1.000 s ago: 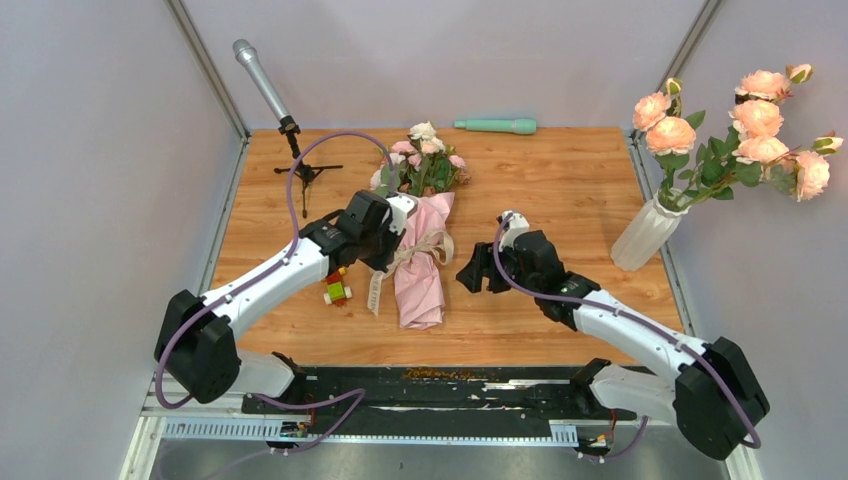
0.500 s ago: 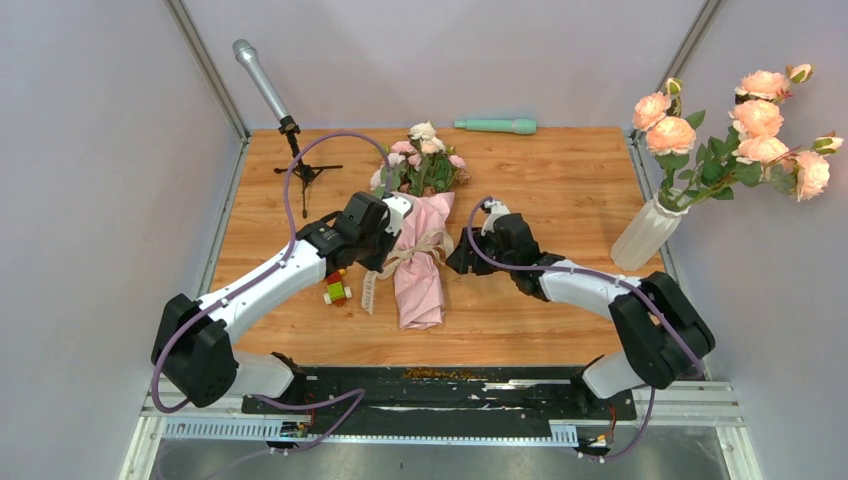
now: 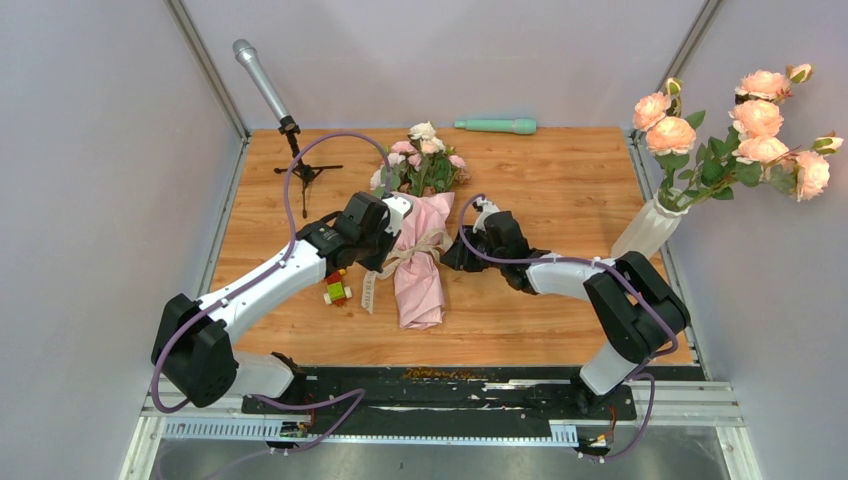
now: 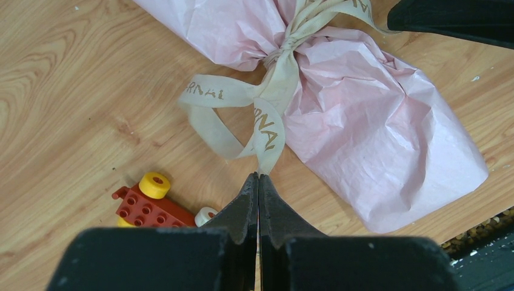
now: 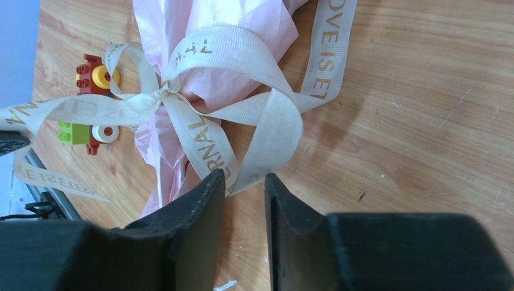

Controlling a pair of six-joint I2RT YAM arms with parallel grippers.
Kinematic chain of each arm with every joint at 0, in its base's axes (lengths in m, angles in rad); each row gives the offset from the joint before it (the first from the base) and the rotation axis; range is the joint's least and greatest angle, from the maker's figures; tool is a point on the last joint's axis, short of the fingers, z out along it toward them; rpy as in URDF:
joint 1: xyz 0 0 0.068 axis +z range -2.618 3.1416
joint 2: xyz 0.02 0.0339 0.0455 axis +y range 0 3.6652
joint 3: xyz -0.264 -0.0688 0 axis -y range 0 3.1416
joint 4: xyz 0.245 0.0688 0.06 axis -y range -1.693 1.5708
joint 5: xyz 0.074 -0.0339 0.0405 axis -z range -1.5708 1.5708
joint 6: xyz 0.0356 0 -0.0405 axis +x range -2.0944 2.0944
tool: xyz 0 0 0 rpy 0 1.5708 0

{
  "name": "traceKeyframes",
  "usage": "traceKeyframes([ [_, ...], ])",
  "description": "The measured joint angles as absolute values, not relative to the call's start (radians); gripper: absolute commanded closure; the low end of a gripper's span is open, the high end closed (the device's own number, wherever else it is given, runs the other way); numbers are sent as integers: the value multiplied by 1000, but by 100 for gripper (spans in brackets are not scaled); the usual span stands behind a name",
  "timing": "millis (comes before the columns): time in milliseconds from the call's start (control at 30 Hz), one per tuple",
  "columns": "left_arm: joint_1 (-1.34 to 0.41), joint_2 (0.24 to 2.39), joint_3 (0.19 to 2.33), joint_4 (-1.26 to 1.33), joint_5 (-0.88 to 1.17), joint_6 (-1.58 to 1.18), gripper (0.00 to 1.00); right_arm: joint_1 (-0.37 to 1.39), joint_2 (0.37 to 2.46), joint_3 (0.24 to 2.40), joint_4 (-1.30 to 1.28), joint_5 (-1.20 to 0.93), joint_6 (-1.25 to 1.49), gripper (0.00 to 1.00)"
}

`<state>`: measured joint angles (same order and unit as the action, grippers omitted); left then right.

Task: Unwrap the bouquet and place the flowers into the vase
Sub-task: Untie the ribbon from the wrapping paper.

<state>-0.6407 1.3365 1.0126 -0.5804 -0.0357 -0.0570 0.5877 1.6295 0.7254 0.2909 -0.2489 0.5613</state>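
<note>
Wooden counter (image 3: 560,180) carries the bouquet (image 3: 420,270) at its middle, lying flat between the two arms. Its long axis runs from the near edge toward the far edge, leaning slightly. The flowers (image 3: 425,160) point to the far edge and the folded pink paper end points toward the arm bases.

Well apart at the right edge stands the vase (image 3: 640,238), upright, with large peach roses (image 3: 760,130) already in it.

On the bouquet's left side, at its tied waist, the left pincer (image 4: 259,179) sits with its jaws pressed fully together. The end of one tail of the cream ribbon (image 4: 270,121) runs into the tips, so it looks pinched there.

On the bouquet's right side, level with the bow, the right pincer (image 5: 244,182) has its two fingers standing apart with a narrow gap. The end of a ribbon loop hangs into that gap, and the jaws are not closed on it.

Small toy bricks (image 4: 145,203) in red, yellow and green lie just left of the paper, near the left pincer.
</note>
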Motion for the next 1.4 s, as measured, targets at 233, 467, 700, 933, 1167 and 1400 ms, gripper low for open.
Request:
traceKeyframes([
  [233,-641,1336,1013,-583,-36,-57,100,588,1627,726,327,-270,560,95],
  [467,-641,1338,1013,-588,-36,-57,100,620,1627,735,339,-294,546,100],
  [700,-641,1338,1013,-588,-38,-57,100,696,1598,735,339,-254,513,100],
  [933,-641,1342,1013,-588,-38,-57,100,787,1548,775,319,-179,453,100],
  [1167,-641,1347,1013,-588,-38,-57,100,794,1552,797,303,-164,430,100],
  [1400,-641,1362,1013,-589,-38,-57,100,835,1605,815,298,-166,427,99],
])
